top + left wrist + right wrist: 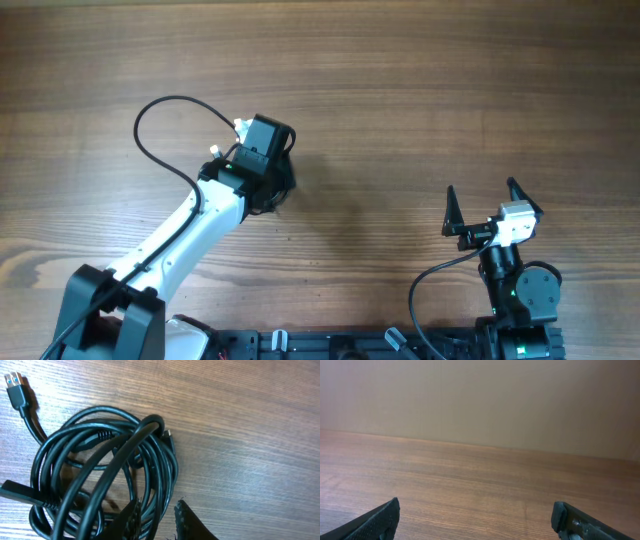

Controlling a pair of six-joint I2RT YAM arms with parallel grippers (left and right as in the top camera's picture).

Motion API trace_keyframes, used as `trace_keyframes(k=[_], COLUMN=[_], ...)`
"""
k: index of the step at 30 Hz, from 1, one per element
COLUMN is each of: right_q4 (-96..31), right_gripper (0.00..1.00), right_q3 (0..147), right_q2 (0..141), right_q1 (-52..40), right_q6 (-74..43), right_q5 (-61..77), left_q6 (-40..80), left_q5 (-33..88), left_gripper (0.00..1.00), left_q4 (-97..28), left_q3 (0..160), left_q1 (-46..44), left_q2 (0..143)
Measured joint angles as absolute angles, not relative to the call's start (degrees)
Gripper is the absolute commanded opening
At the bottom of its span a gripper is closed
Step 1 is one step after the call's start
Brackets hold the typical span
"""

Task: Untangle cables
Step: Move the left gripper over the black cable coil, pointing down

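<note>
The tangled coil of thin black cables lies on the brown wooden table, just ahead of and partly between the left gripper, whose fingers are narrowly parted around several strands; I cannot tell whether they pinch them. The right gripper is spread wide, well apart from the coil.

The cables lie coiled on the table, left of centre — directly beneath the left gripper. The right gripper sits well apart, to the right.
</note>
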State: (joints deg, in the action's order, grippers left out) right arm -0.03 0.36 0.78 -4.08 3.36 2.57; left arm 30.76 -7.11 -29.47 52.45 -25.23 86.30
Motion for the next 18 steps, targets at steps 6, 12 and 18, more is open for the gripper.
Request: trace_keyframes(k=[6,12,18], right_q4=[-0.03,-0.03,-0.03], right_gripper=[1.00,1.00,1.00], right_q3=[0.36,0.36,0.36], right_q2=[0.78,0.80,0.78], right_q1=[-4.08,-4.08,-4.08], right_q6=[3.38,3.38,3.36], right_q5=[2.57,2.59,2.57], left_q6=[30.70,30.74,30.61], left_q5=[-7.07,-9.67,-11.92], left_gripper=[0.04,0.06,0.30], left_q4=[-27.55,-30.74,-39.44], left_q3=[58.35,60.64,60.58], left_q1=[-25.23,-25.23,-25.23], left_q2=[80.20,75.44,83.99])
